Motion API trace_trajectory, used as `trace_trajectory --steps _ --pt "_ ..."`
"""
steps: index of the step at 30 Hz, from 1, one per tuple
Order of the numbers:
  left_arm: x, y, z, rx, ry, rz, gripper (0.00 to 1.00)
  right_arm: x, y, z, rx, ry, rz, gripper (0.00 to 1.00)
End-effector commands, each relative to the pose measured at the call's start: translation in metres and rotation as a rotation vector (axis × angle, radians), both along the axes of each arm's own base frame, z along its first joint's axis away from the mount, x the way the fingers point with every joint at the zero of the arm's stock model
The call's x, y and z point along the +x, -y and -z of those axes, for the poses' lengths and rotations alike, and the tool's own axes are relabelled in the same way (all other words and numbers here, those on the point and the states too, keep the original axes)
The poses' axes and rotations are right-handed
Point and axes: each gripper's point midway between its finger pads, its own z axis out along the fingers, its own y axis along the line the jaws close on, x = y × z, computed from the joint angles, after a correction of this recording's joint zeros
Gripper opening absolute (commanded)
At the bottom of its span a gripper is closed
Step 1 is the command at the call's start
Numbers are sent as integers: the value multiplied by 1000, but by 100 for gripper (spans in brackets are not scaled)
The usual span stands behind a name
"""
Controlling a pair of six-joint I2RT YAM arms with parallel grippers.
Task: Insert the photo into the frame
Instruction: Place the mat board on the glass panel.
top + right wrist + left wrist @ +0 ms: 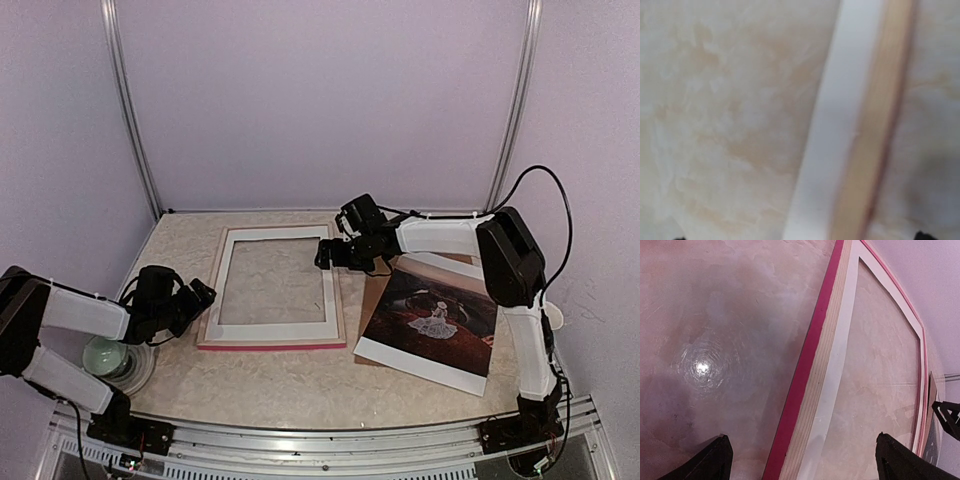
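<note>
The frame lies flat on the table with its pale back up and a pink-red edge along its near side. The photo, a dark reddish print with a small white figure, lies to its right, apart from it. My left gripper hovers at the frame's left rail, open, its fingertips wide apart on either side of the rail. My right gripper stands over the frame's right rail, open. Only the tips of its fingers show at the bottom corners of the right wrist view, clear of the rail.
A brown backing board lies under the photo's left side. A round pale green object sits under my left arm at the near left. Purple walls close in the table at the back and sides.
</note>
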Motion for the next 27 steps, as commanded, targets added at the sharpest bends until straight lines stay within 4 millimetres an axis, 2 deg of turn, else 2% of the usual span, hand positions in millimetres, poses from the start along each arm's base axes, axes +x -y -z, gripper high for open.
trace_trajectory --steps 1,5,10,14,17,22,27 --pt "1 -2 -3 21 16 8 99 16 15 -61 145 121 37 99" --pt "3 0 -5 24 21 10 99 30 9 -89 153 179 13 99" --pt "4 5 -4 24 14 20 99 58 -3 -91 81 192 15 99" --pt "2 7 -5 32 16 23 99 78 -12 -77 41 195 11 99" --pt "1 7 -8 46 23 25 99 84 -16 -55 23 186 0 99" --pt "2 3 -11 113 38 14 99 74 -11 -17 -30 153 1 99" --pt "12 -11 -5 231 -11 -42 99 66 7 -12 -81 172 51 99"
